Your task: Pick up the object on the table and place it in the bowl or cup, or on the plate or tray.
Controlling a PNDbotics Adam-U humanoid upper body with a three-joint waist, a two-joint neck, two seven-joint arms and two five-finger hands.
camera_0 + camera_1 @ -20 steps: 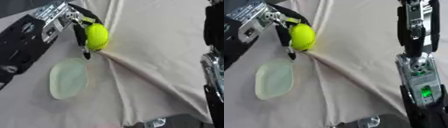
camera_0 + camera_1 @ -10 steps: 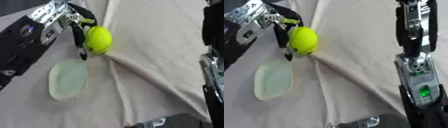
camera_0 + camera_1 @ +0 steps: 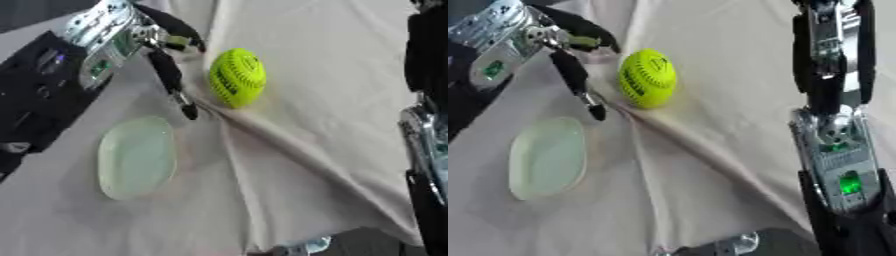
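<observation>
A matt, pale cloth (image 3: 332,100) with soft folds covers the bench. The yellow-green ball (image 3: 236,77) looks matt, with a stitched seam. The plate (image 3: 134,157) at lower left seems translucent, smooth and pale green, perhaps glass or plastic. The left hand (image 3: 162,55) shows brushed silver metal and black fingers (image 3: 171,82) with a slight sheen.

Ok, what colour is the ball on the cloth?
Bright yellow-green ball with dark markings, clearest in the left eye view.
</observation>
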